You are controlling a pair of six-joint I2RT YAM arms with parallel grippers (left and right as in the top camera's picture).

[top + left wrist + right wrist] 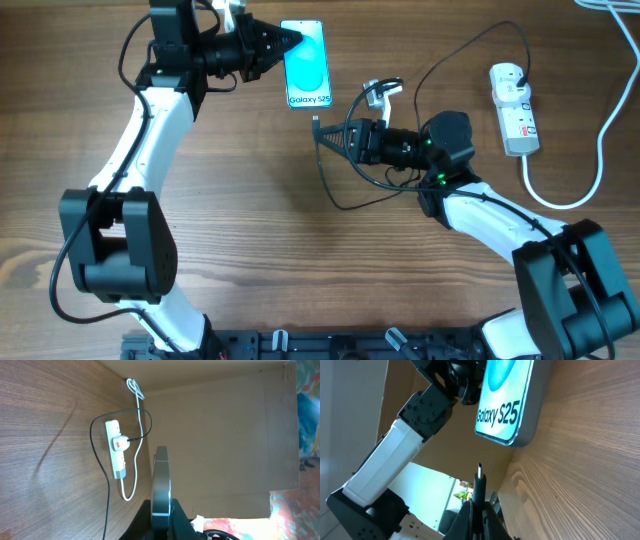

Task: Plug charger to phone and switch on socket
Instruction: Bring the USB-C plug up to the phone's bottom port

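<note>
The phone (306, 63) is held well above the table, its cyan screen up and the "Galaxy S25" end toward me. My left gripper (284, 42) is shut on its left long edge. In the left wrist view the phone (161, 475) shows edge-on between the black fingers (182, 520). My right gripper (326, 136) is shut on the charger's connector tip (316, 124), just below the phone's bottom edge and apart from it. The right wrist view shows the tip (479, 479) pointing up at the phone (507, 407), with a gap between them. The socket (513, 108) lies at the right, the charger's plug (520, 86) in it.
The thin black cable (455, 52) loops from the plug to the right gripper and sags below it (345, 200). A thick white cord (600, 140) runs from the socket toward the top right corner. A small white piece (377, 92) sits on the right gripper.
</note>
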